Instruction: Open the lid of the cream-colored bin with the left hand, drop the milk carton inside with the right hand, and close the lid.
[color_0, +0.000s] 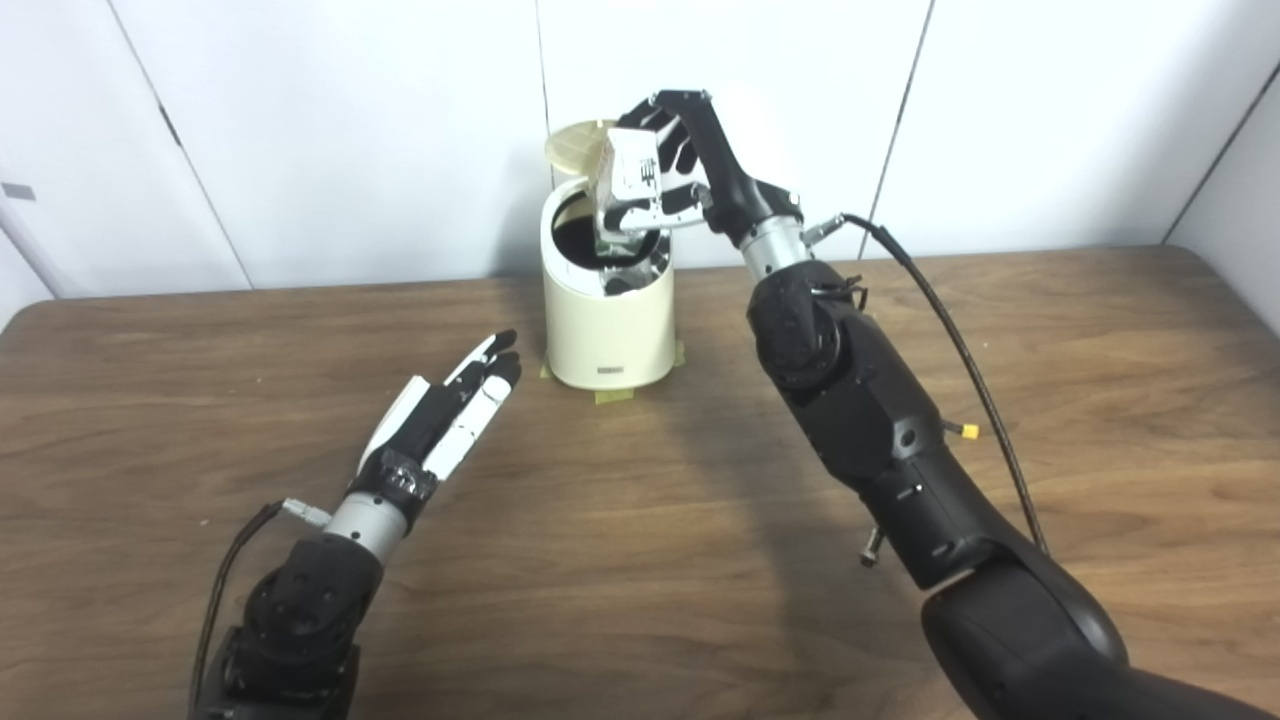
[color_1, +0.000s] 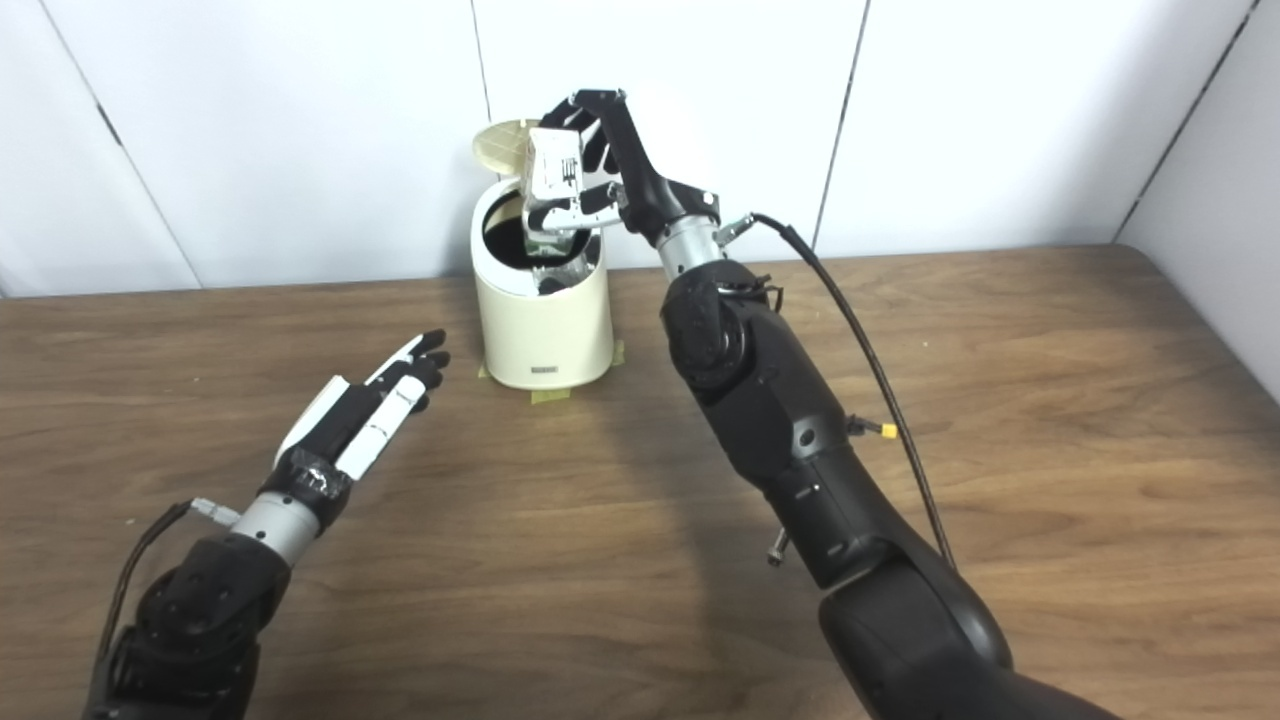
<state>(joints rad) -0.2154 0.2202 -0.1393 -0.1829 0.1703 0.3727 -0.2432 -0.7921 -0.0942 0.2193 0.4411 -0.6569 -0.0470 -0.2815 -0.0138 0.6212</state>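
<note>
Above the open mouth of the cream-colored cylindrical plastic bin (color_0: 608, 310), the right hand (color_0: 690, 160) holds the white printed milk carton (color_0: 628, 172), its dark fingers wrapped over the carton's top and far side and the thumb pressing from below. The carton's long axis stands near upright, tilted slightly, with its lower end pointing down toward the dark interior; it lies directly between the hand and the bin's opening, so the drop appears to be a matter of loosening the grasp, not of further travel. Whether the lower end already sits below the rim cannot be told. The round cream lid (color_0: 578, 143) stands raised behind the opening, hinged at the back, and nothing holds it.

The left hand (color_0: 440, 420) rests low over the brown wood-grain table (color_0: 1100, 400), in front of and to the left of the bin, apart from it. Its fingers are extended and lie close together, pointing toward the bin's base, and they hold nothing. Of the two hands it is the farther from the lid, so closing probably falls to the right hand, which is already beside the lid.
</note>
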